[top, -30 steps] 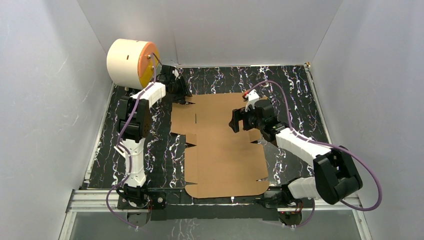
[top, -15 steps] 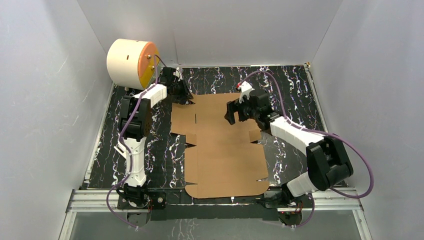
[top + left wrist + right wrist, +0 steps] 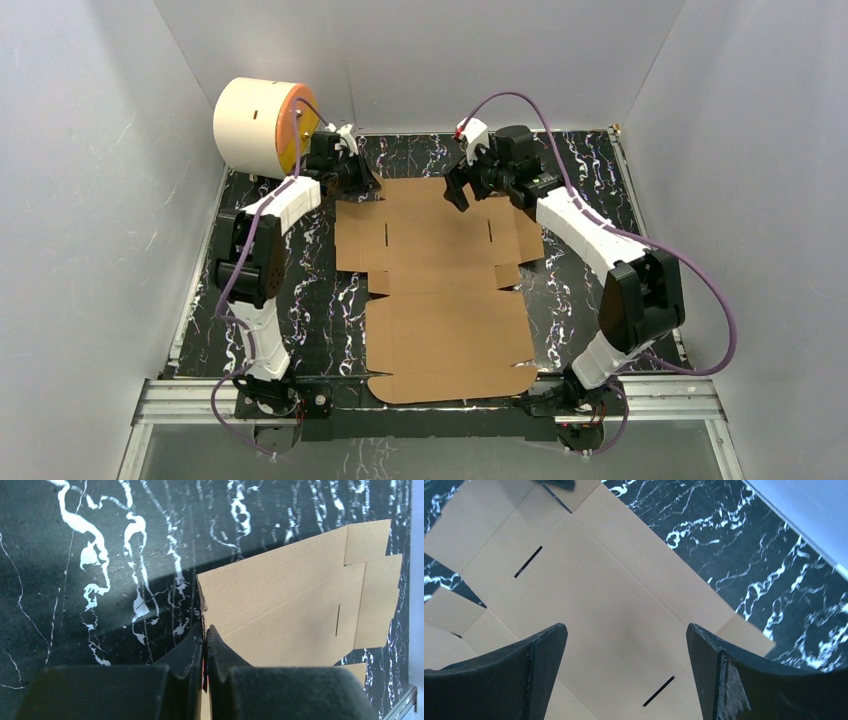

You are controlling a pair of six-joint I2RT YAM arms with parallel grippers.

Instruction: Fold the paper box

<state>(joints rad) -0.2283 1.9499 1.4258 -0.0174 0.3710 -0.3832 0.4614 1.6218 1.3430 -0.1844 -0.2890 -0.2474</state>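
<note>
Just clamped left hand (image 3: pixel 204 630) onto far-left corner of paper box (image 3: pixel 440 290); swung right hand (image 3: pixel 458 192), gaping and holding nothing, over its far edge. Holds that corner raised off table (image 3: pixel 320 300), box still unfolded, so probably set for first fold.

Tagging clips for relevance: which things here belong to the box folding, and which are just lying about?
Job: paper box, unfolded; left gripper, shut on its far corner; right gripper, open above it.
Lying about: cream cylinder with orange face.
</note>
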